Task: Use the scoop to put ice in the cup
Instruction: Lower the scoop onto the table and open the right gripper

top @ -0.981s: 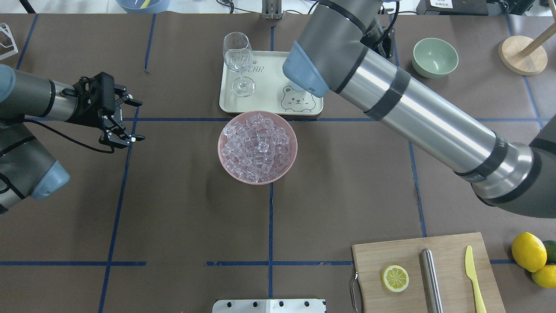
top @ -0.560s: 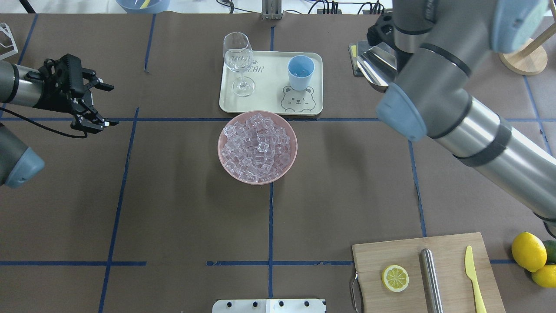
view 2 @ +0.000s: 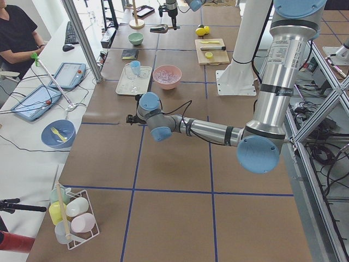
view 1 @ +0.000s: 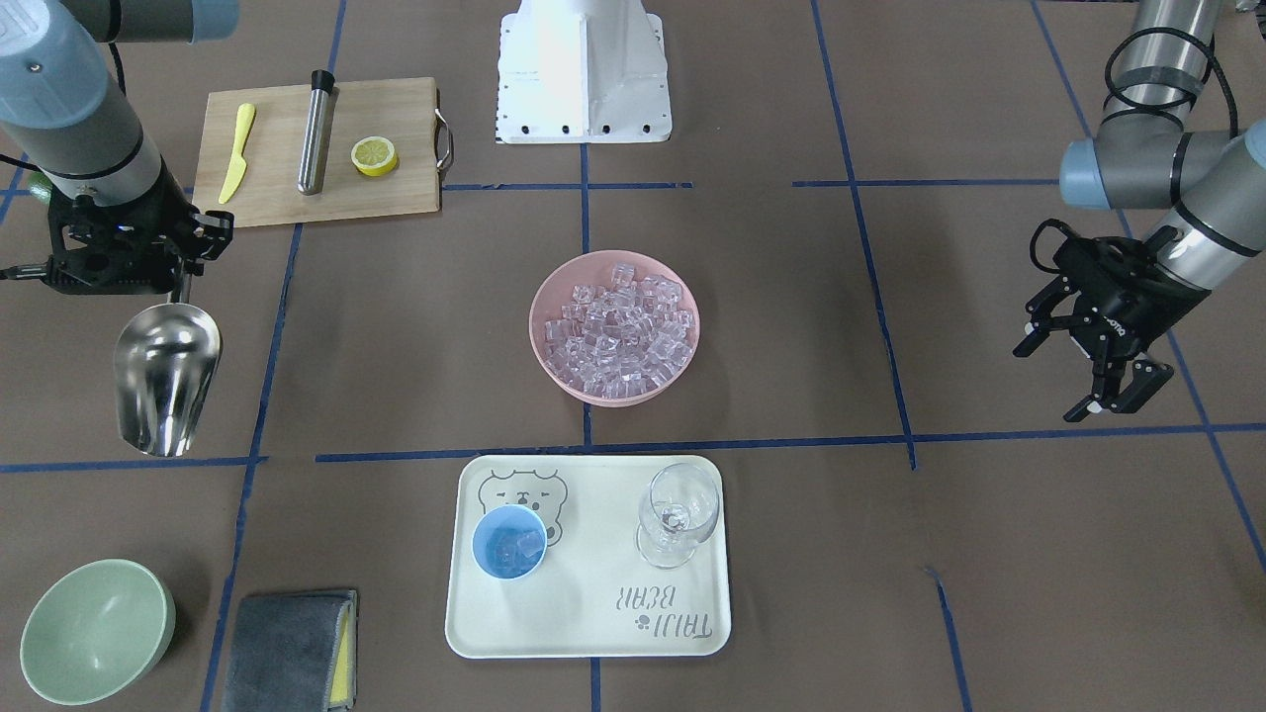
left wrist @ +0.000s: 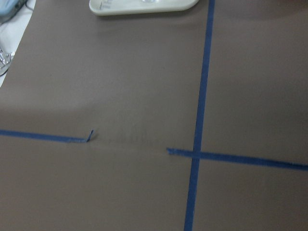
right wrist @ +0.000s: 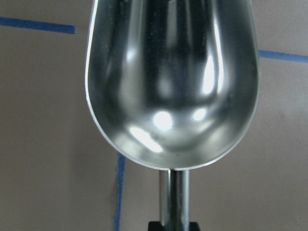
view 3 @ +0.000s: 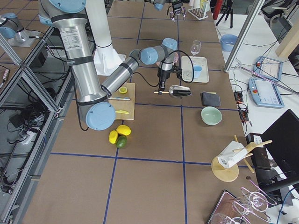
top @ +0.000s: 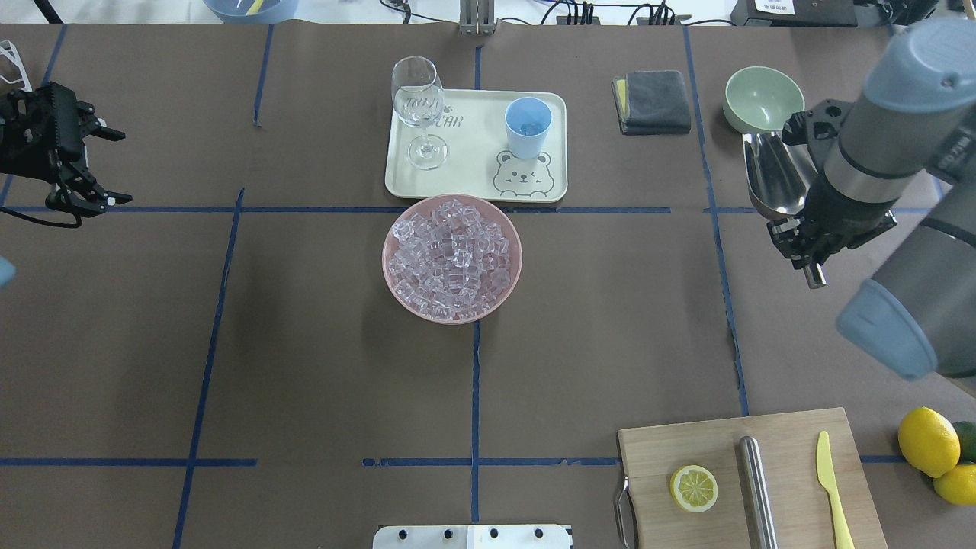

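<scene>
The shiny steel scoop (top: 774,177) hangs above the table at the right, near the green bowl, with my right gripper (top: 798,232) shut on its handle. In the right wrist view the scoop's trough (right wrist: 172,82) is empty. Ice (top: 450,255) fills a pink bowl (top: 390,286) at the table's middle. The light-blue cup (top: 528,126) stands on the cream tray (top: 473,152) beyond the bowl, and a few ice cubes show inside the cup (view 1: 508,542). My left gripper (top: 122,169) is open and holds nothing, far off at the left edge.
A wine glass (top: 418,107) stands on the tray's left part. A grey cloth (top: 653,101) and a pale green bowl (top: 763,99) lie at the back right. Front right is a cutting board (top: 686,442) with a lemon slice, a steel tube and a yellow knife; lemons (top: 928,441) lie beside it.
My right arm has swung from over the tray to the right side, carrying the scoop. My left arm has drawn back toward the left edge, its gripper still open.
</scene>
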Available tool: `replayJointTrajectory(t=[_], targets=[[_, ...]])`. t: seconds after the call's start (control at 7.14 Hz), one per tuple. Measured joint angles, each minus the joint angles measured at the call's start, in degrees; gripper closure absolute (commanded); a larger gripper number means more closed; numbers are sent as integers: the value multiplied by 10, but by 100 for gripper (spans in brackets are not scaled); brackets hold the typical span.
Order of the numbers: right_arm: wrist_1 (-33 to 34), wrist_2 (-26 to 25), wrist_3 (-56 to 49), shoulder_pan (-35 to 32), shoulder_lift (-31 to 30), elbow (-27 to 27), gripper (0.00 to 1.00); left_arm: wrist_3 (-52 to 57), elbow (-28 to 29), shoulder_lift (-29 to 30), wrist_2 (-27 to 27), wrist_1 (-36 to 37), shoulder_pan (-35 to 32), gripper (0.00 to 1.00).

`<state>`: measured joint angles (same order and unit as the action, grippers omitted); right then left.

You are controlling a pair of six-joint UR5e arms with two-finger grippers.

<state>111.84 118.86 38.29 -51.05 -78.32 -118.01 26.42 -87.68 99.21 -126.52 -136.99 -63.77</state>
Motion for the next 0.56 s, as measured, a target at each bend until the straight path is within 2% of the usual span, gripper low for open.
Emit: replayJointTrajectory(t=[0.28, 0.56], targets=[[-133, -1, 40, 15, -101, -2, 100, 8, -13, -9, 3, 112, -39, 0], [-240, -7, 84, 52, -151, 22, 100, 9, -14, -47, 1, 141, -75, 0]])
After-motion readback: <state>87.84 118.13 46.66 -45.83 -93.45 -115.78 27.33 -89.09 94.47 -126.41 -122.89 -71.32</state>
